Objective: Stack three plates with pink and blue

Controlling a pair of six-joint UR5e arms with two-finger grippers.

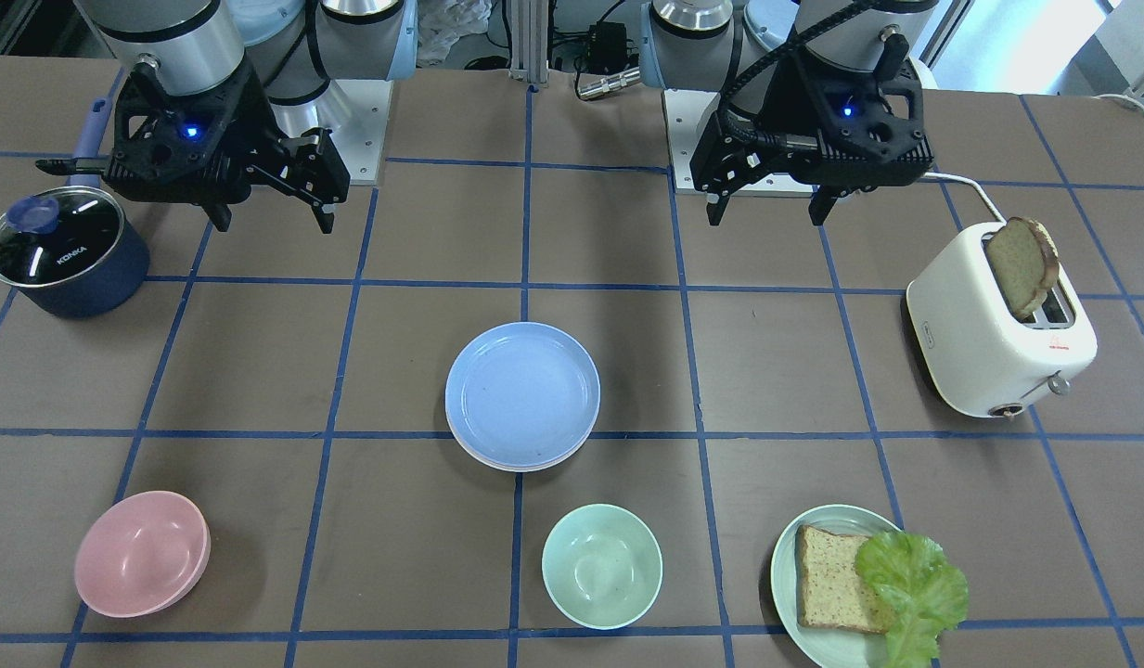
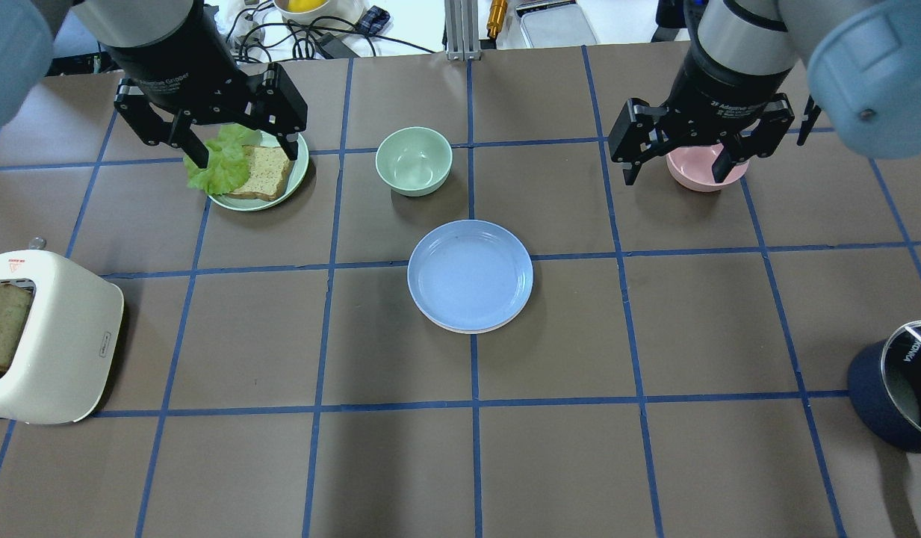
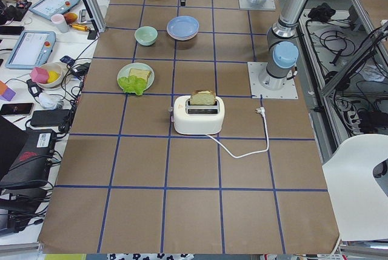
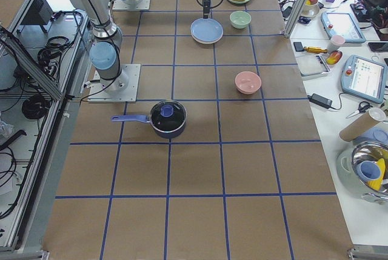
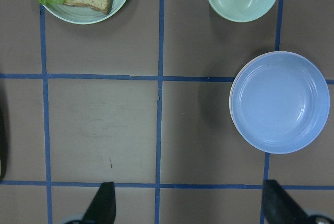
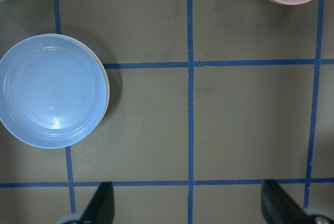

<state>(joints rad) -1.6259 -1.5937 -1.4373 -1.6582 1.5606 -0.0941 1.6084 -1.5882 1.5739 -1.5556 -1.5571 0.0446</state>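
A light blue plate (image 2: 470, 274) lies at the table's middle, on top of a stack; it also shows in the front view (image 1: 522, 393). A thin cream rim (image 6: 107, 94) and a pinkish rim (image 5: 231, 115) of plates beneath it peek out at its edge; the rest of them is hidden. My left gripper (image 2: 245, 153) is open and empty, held high over bare table between the toaster and the stack. My right gripper (image 2: 677, 178) is open and empty, held high over bare table between the pot and the stack. Both are well apart from the stack.
A mint bowl (image 2: 414, 160) stands just beyond the stack. A pink bowl (image 2: 705, 167) is far right. A pale green plate (image 2: 294, 173) holds bread and lettuce. A white toaster (image 2: 53, 336) with bread is at left. A navy lidded pot (image 2: 902, 386) is at right.
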